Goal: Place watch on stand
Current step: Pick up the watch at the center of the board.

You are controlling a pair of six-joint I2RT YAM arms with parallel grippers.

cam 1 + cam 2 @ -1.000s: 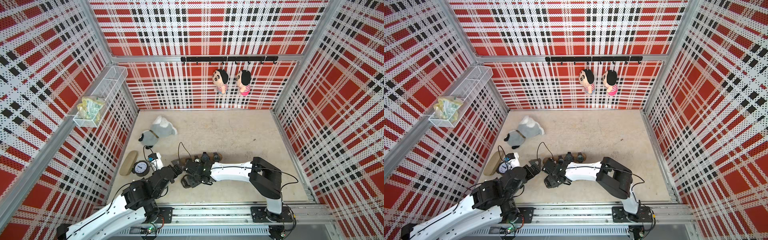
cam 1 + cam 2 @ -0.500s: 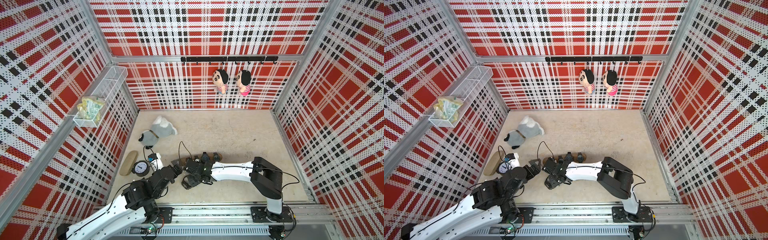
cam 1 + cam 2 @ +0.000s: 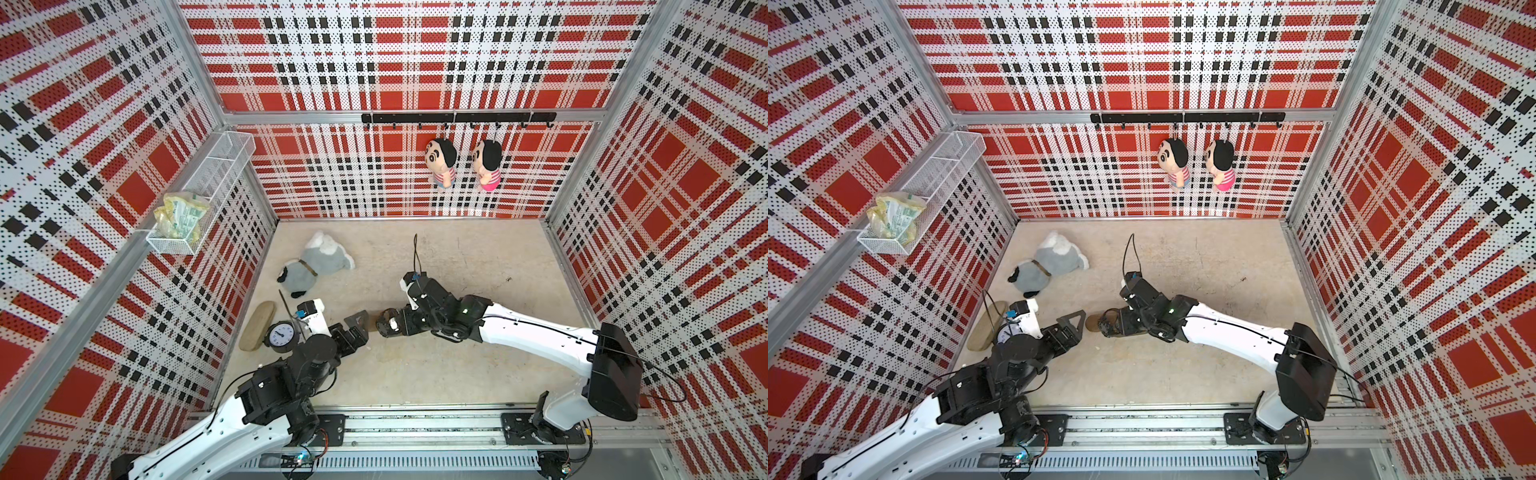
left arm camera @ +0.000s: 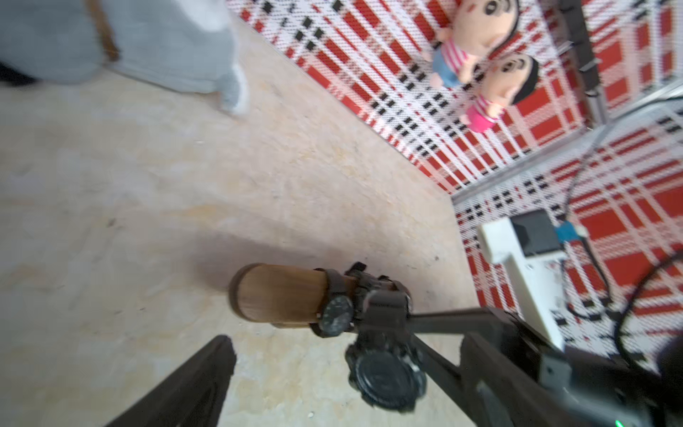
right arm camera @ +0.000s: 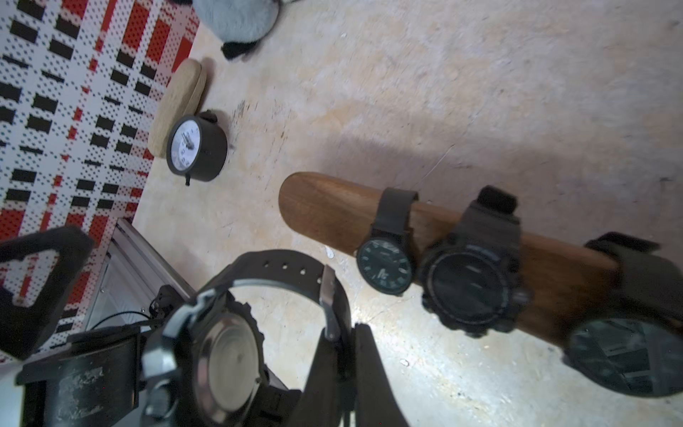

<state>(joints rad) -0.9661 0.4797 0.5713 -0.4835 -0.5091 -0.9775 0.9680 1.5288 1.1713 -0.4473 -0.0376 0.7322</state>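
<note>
Right wrist: right pincer (image 5: 349, 347) grips watch (image 5: 225, 355) near stand (image 5: 332, 214)

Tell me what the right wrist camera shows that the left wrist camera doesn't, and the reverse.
Right wrist only: the alarm clock, the beige oval board, and exactly where the right gripper pinches the watch: on its strap. Left wrist only: the two hanging dolls. Both: the stand with watches already on it, and the grey plush.
</note>
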